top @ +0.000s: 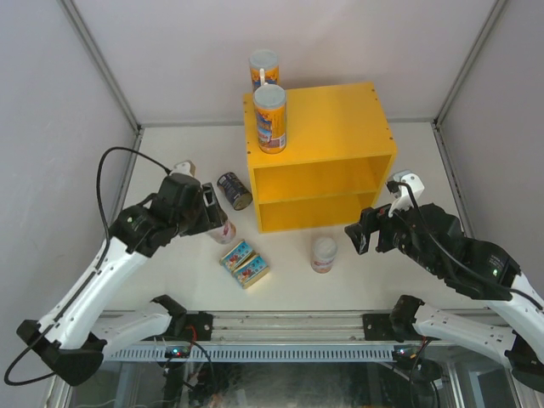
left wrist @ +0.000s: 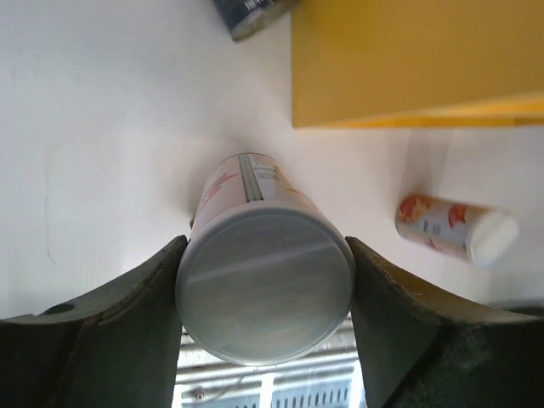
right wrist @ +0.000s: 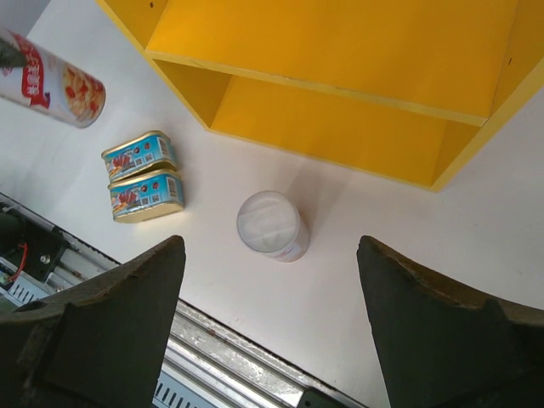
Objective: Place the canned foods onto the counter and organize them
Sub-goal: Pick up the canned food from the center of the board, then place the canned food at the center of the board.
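Step in hand looked like the pickup of a short white-pink tube [left wrist: 265, 287]. Your left gripper [left wrist: 266, 255] had a finger pressed on each side of it just under the white lid, lower middle of the left wrist view, so it was clamped on. The base was off the table. Your right gripper [right wrist: 270, 248] was spread wide w/ nothing in it, over the other white-pink tube [right wrist: 272, 225], which stood upright in front of the yellow counter [top: 327, 136]. One tall orange-blue tube [top: 270, 119] stood on the counter's top, front left corner. A second one [top: 263, 68] was behind it, can't say if on the top or behind the box. Dark can [top: 234, 190] and the two flat tins [top: 245, 263] were on the table, left of centre. Next move imo: carry it toward the counter, keep it upright & clear of the dark can and the counter's edge.
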Robot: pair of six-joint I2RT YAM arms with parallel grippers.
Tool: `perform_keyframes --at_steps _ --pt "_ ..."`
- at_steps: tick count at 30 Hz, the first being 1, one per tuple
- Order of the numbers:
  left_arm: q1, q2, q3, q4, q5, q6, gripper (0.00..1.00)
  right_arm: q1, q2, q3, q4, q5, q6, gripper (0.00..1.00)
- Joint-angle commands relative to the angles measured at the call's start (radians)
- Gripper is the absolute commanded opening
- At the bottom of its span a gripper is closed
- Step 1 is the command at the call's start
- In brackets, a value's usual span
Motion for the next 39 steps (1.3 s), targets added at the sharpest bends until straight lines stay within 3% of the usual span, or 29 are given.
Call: perform_keyframes --at_steps 1,10,18,39 --pt "-0.126 -0.081 0.004 0.020 -0.077 -0.093 0.00 -0.010 -0.002 0.009 0.042 -0.010 -0.019 0.81" --pt "-0.471 0.029 0.082 -0.014 -0.158 -0.152 0.00 -0.013 -0.013 0.025 0.003 0.032 -0.012 0.81" --pt "-0.625 0.232 0.161 0.078 -0.162 -0.066 0.00 -0.020 -0.039 0.029 -0.044 0.065 0.005 0.81" --pt "-0.673 0.488 0.112 0.425 -0.103 0.158 0.00 -0.030 -0.091 -0.022 -0.111 0.059 0.050 0.81"
